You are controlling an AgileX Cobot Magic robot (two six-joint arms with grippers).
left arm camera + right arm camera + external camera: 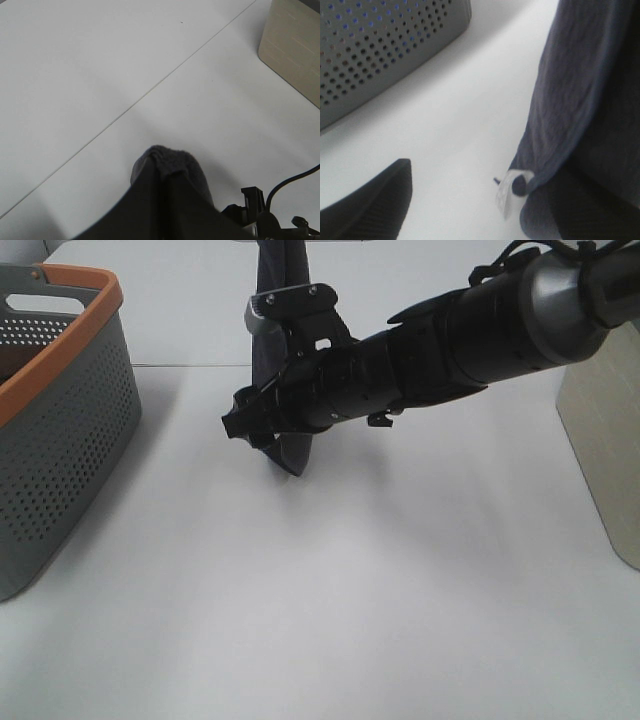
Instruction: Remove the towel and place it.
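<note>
The dark navy towel hangs as a narrow vertical strip from the top edge of the exterior high view down to just above the table. My left gripper is shut on its top fold; it is out of frame in the exterior high view. My right gripper reaches across from the right and is open around the towel's lower part. In the right wrist view the towel drapes against one finger, its white tag hangs at the bottom corner, and the other finger stands apart.
A grey perforated basket with an orange rim stands at the left; its wall shows in the right wrist view. A beige box stands at the right edge and also shows in the left wrist view. The table is white.
</note>
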